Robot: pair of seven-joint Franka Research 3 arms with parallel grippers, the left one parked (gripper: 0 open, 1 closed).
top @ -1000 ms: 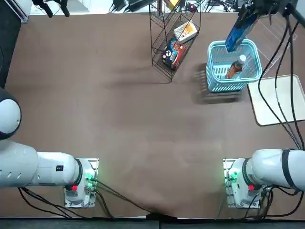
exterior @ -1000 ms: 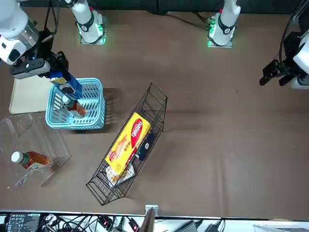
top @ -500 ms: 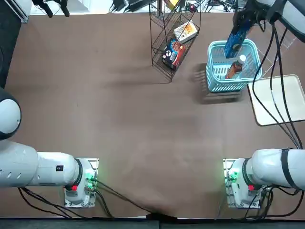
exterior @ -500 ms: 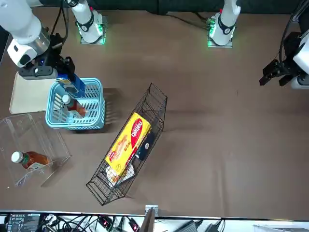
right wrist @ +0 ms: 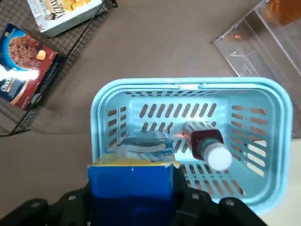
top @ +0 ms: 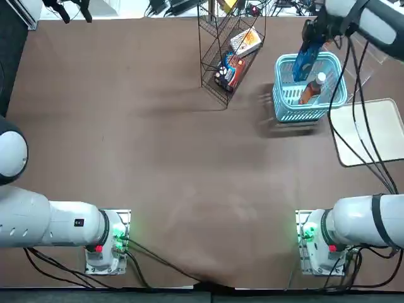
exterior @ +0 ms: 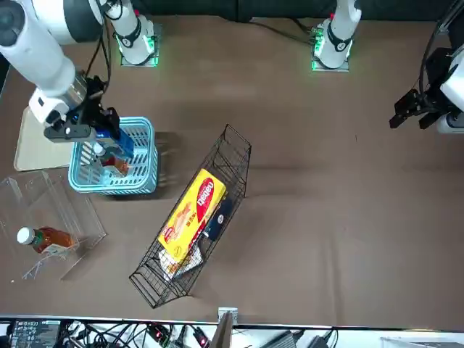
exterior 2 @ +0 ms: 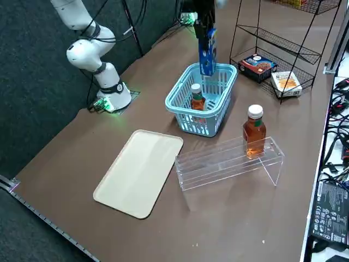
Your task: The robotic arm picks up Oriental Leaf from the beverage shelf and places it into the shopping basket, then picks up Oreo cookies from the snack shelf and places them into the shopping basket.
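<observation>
Ideally, low release: right gripper (exterior 2: 206, 34), upper centre of right side view, clamped on Oreo cookies (exterior 2: 208, 58).
It should lower them beside the Oriental Leaf (exterior 2: 197, 102).

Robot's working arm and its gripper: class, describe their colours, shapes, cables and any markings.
The right arm has thick, rounded, glossy white segments with dark grey bands at the joints and a silvery metallic ring near its wrist. Loose black cables run along it. The right gripper is black and angular, with small silvery screws. No lettering is readable.
</observation>
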